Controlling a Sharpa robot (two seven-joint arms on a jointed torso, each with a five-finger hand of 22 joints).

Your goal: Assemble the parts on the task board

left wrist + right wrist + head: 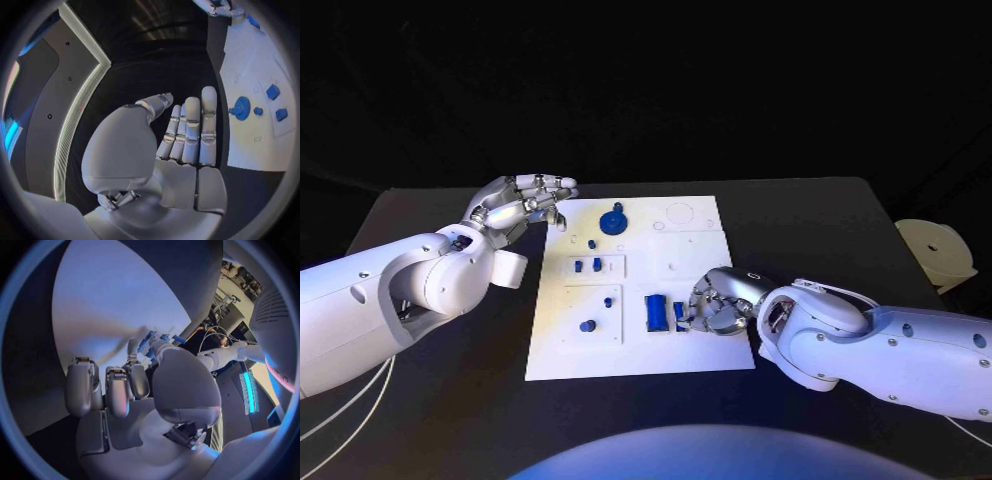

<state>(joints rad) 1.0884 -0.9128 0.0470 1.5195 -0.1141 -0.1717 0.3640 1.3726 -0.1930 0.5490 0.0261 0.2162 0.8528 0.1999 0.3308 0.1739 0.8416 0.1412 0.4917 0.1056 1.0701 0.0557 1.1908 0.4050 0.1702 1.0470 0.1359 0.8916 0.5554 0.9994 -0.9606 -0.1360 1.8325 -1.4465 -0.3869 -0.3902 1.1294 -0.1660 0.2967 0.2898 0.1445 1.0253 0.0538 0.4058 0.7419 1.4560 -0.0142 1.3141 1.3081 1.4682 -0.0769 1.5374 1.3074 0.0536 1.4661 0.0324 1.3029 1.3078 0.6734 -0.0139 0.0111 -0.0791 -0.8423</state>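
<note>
your right hand [718, 305] sits nearest, well above the near right part of the task board [718, 355], its fingers curled in the air above a small blue part [681, 312] beside the taller blue block [655, 311]. from the right wrist view you can see the fingers curled above the board with no blue piece between them, so that hand is holding nothing. just left of the block, a small round blue part [587, 325] lies in the near left panel of the board. farther up the board you have two little blue pieces [589, 265] standing side by side in a raised panel, one tiny blue piece [591, 243] above them, and a round blue disc with a knob [615, 220] near the far edge. to the right of the disc there's a faint circular outline [681, 214] in the white plate. your left hand [524, 203] hovers at the far left corner of the board, off its edge; in the left wrist view the fingers [194, 130] stand straight and together with the thumb apart and nothing in the palm, so it's released. the board lies in the middle of the black table [444, 360], and a pale round object [937, 250] rests at the table's right edge, well apart from the board.
</note>
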